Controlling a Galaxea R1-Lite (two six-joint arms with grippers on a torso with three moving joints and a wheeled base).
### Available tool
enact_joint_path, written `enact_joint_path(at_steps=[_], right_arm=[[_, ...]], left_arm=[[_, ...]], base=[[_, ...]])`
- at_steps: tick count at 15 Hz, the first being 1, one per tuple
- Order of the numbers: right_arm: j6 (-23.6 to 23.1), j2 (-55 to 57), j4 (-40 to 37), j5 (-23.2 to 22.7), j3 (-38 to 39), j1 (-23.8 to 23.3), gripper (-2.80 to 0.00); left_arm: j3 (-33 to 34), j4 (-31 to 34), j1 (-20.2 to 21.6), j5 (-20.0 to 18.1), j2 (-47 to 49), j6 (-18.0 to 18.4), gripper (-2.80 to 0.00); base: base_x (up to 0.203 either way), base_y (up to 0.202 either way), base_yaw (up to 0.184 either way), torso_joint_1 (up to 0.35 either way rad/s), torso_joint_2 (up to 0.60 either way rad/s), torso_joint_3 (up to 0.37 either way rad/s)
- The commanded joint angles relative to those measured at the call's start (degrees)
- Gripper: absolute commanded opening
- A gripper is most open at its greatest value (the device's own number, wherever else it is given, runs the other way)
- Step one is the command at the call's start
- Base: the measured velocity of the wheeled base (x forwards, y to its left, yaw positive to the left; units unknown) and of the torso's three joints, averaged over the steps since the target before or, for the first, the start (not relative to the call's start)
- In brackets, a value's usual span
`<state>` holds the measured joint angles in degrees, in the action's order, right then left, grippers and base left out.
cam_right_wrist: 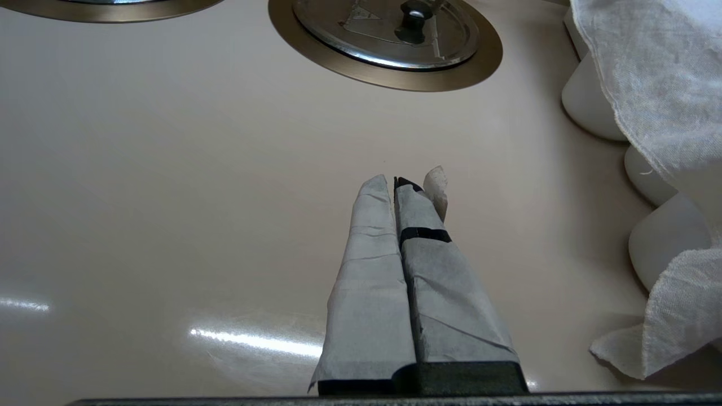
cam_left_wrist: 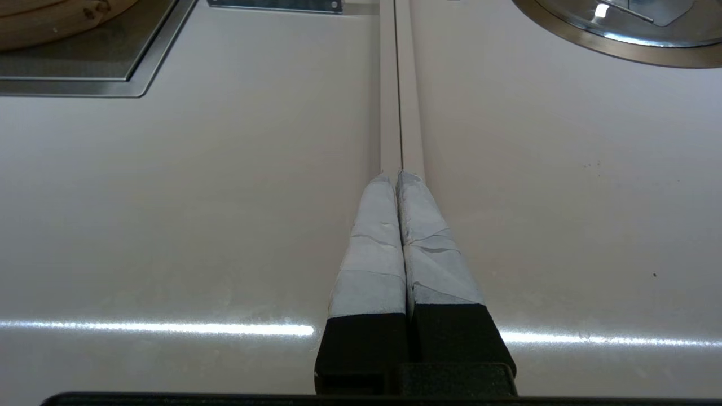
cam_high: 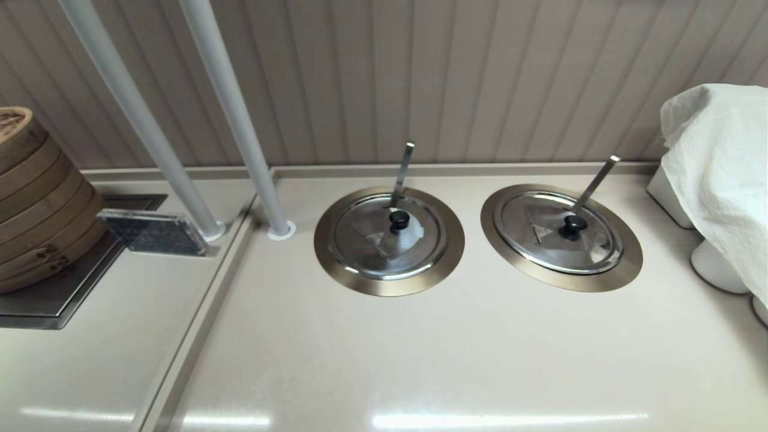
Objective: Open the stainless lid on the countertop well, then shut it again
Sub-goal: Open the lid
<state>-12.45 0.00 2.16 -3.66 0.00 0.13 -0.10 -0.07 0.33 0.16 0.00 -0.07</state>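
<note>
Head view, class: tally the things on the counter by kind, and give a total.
Steel lids: 2, the stainless lid and its twin
Ladle handles: 2, at and
Grey poles: 2, at and
Bamboo steamer stacks: 1
White cloths: 1
Total: 8

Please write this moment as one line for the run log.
lid: on well, closed | left gripper: shut, over counter | right gripper: shut, short of well | step: not started
</note>
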Motion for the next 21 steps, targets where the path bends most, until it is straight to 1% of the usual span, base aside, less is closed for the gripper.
enact_joint_path(at_steps=[1, 13, 14, 15, 16, 18, 19, 21], right_arm=[[-0.2, 0.0, 0.0, 0.0, 0.1, 0.0, -2.8], [-0.8, 0.0, 0.6, -0.1, -0.3, 0.0, -2.8], [0.4, 0.0, 0.6, 0.1, -2.6, 0.0, -2.8], [3.4, 0.0, -0.1, 0.1, -6.2, 0.0, -2.8], [5.0, 0.1, -2.4, 0.1, -10.2, 0.0, -2.8], [5.0, 1.3, -11.0, 0.0, -19.9, 0.0, -2.8], [4.9, 3.9, -14.8, -0.1, -24.9, 0.0, -2.8], [5.1, 14.3, -17.6, -0.2, -30.9, -1.4, -2.8]], left_arm=[[0.0, 0.0, 0.0, 0.0, 0.1, 0.0, -2.8], [0.0, 0.0, 0.0, 0.0, 0.1, 0.0, -2.8], [0.0, 0.0, 0.0, 0.0, 0.1, 0.0, -2.8], [0.0, 0.0, 0.0, 0.0, 0.1, 0.0, -2.8], [0.0, 0.0, 0.0, 0.0, 0.1, 0.0, -2.8], [0.0, 0.0, 0.0, 0.0, 0.1, 0.0, -2.8], [0.0, 0.0, 0.0, 0.0, 0.1, 0.0, -2.8], [0.0, 0.0, 0.0, 0.0, 0.1, 0.0, -2.8]], base=[[0.0, 0.0, 0.0, 0.0, 0.0, 0.0], [0.0, 0.0, 0.0, 0.0, 0.0, 0.0], [0.0, 0.0, 0.0, 0.0, 0.0, 0.0], [0.0, 0.0, 0.0, 0.0, 0.0, 0.0], [0.0, 0.0, 0.0, 0.0, 0.0, 0.0], [0.0, 0.0, 0.0, 0.0, 0.0, 0.0], [0.0, 0.0, 0.0, 0.0, 0.0, 0.0], [0.0, 0.0, 0.0, 0.0, 0.0, 0.0]])
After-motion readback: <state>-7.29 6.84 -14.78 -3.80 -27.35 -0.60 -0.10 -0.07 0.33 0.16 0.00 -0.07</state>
